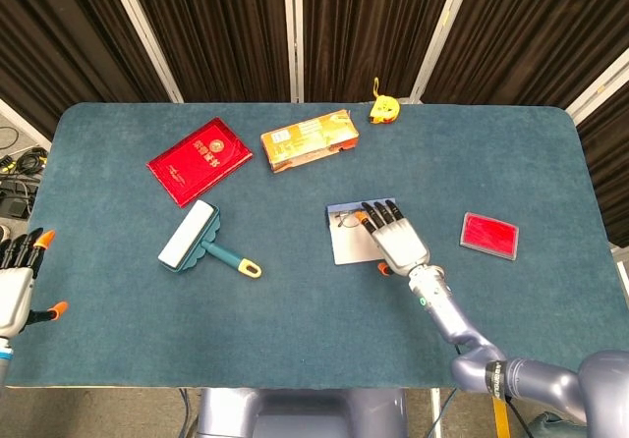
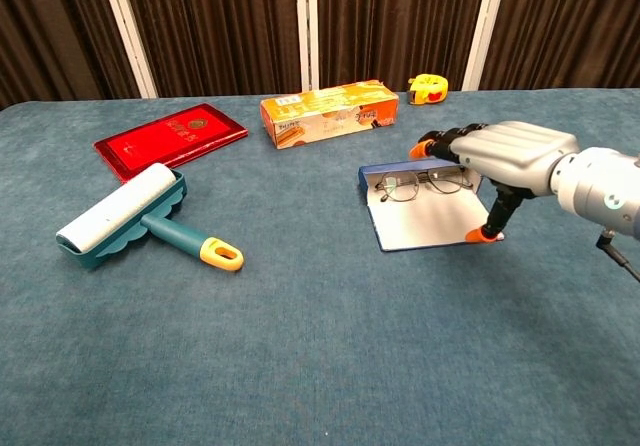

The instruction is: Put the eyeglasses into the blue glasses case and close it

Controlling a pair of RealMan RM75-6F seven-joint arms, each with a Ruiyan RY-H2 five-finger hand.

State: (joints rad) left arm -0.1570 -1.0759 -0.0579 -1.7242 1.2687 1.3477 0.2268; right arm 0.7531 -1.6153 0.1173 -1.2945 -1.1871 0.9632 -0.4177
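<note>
Nearest the robot, the silver right hand (image 2: 500, 161) hovers released, fingers spread, over the flat open blue glasses case (image 2: 420, 228), thumb tip near its front corner. Beyond, the thin wire-framed eyeglasses (image 2: 425, 182) lie in the case (placing looks done). Next: fold the lid shut.

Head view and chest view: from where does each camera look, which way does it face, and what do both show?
Head view: high above the near table edge, looking steeply down on the whole table; shows the right hand with its arm and the left hand at the left border.
Chest view: low at the near edge, looking forward across the table to the curtains; shows only the right hand.
Shared: the open glasses case, eyeglasses, lint roller.
</note>
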